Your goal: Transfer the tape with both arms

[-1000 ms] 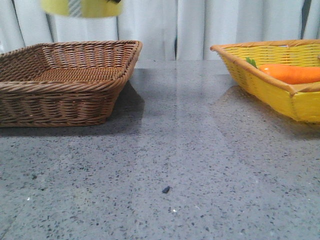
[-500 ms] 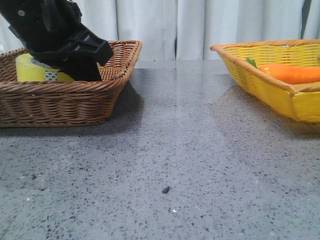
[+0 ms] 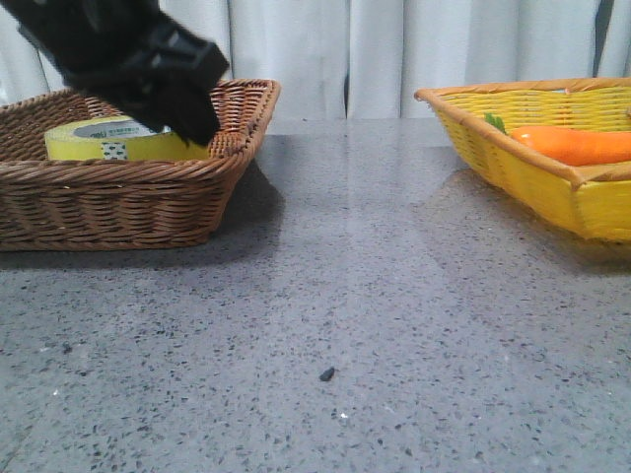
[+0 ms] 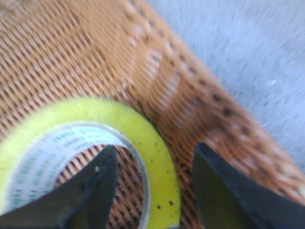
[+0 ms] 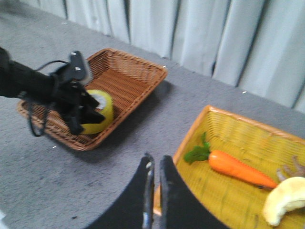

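Tape (image 3: pixel 116 141) in brown basket (image 3: pixel 118 207), open left fingers (image 4: pixel 102 183) astride its wall; right fingers (image 5: pixel 148 186) closed, empty

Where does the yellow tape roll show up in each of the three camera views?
Front view: tape roll at upper left, inside the brown basket.
Left wrist view: tape roll fills the lower left, one finger inside its hole.
Right wrist view: tape roll at middle left.
Shared landmark: the brown basket.

front view sits low at bench (image 3: pixel 345 296) level facing forward; left wrist view is close over the brown basket (image 4: pixel 157 86), which the high, distant right wrist view shares.
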You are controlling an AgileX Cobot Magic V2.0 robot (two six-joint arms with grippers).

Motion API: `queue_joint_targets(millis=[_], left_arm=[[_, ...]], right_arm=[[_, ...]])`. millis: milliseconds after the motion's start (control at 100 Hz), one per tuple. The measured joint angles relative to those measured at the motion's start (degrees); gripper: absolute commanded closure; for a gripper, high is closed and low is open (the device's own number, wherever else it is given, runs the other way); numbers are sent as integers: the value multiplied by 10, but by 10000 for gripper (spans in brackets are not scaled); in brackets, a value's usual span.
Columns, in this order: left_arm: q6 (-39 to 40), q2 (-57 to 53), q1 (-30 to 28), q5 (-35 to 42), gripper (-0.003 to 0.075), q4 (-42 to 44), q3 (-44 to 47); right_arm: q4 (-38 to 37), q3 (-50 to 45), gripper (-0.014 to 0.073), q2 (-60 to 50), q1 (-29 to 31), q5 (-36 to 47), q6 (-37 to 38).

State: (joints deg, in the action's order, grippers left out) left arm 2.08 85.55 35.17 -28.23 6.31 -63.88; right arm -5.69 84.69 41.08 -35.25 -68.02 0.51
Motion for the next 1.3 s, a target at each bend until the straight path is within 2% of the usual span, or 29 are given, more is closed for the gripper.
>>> queue_joint_targets(millis=[130,240,370,650,780,1040,1300], left_arm=[[0,-65,0,3,474,-13,0],[0,-128,0,8,602,-21,3],[0,-217,0,47,743,-29,35],[0,-409,0,132,741,-44,209],[0,-488,0,155,741,-49,312],[0,-652,0,288,741,-70,501],[0,-748,0,321,741,-76,580]], right_arm=[[-28,-64,668,-57,0,46,0],[-44,-143,668,-130,0,109,0],[-71,-258,668,-221,0,181,0],[-96,-471,668,-389,0,281,0],[-103,-541,668,-420,0,341,0],[-106,-631,668,-420,0,479,7],[-107,-647,668,-420,0,501,9]])
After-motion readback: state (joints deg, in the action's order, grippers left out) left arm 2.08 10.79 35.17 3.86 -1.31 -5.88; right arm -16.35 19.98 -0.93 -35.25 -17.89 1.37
